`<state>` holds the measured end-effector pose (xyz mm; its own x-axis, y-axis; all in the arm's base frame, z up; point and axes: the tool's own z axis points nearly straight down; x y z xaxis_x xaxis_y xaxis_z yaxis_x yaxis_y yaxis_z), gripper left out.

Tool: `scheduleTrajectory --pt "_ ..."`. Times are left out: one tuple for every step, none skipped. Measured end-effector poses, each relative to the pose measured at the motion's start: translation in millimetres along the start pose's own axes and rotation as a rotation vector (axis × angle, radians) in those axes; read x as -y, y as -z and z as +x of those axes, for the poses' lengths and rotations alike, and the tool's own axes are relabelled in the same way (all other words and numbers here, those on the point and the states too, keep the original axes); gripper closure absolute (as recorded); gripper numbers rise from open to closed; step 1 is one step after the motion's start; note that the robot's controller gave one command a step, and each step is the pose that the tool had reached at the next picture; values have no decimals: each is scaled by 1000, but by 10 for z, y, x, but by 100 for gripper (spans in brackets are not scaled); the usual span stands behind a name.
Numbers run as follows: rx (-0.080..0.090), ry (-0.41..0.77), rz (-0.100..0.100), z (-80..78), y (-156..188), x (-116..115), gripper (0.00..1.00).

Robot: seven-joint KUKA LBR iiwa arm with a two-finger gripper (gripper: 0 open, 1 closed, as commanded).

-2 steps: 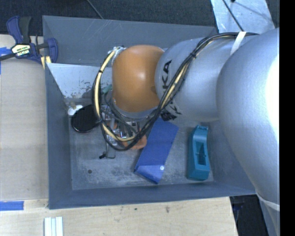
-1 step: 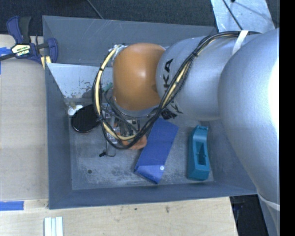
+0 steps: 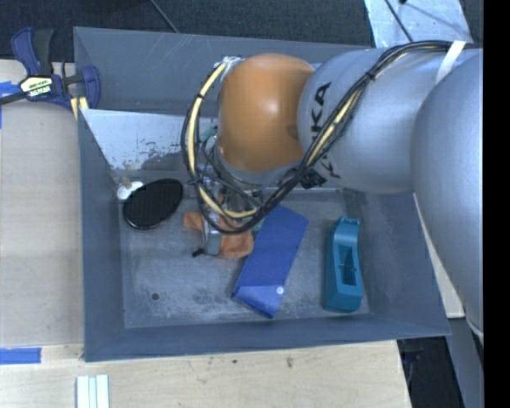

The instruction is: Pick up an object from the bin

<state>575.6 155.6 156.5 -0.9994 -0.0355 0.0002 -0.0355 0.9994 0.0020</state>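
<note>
My gripper [image 3: 211,243] reaches down under the orange cover into the middle of the bin, its fingertips at a small orange-brown thing [image 3: 234,243] lying on the bin floor. A second bit of the same orange-brown colour [image 3: 193,221] shows just left of the fingers. Right beside it lies a blue rectangular block [image 3: 270,260], slanting from upper right to lower left. A black oval brush with a white handle tip [image 3: 151,203] rests to the left of the gripper.
A teal tape-dispenser-like thing [image 3: 343,264] stands near the bin's right wall. The arm and its orange cover hang over the bin's upper middle, with cables looping around the wrist.
</note>
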Motion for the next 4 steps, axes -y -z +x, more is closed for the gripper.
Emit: scheduleTrajectory --pt "5 -108 2 -58 -70 311 0" --pt "4 -108 2 -93 -344 419 0" --pt "5 44 1 -234 -844 645 100" --pt "5 44 1 -234 -844 646 100"
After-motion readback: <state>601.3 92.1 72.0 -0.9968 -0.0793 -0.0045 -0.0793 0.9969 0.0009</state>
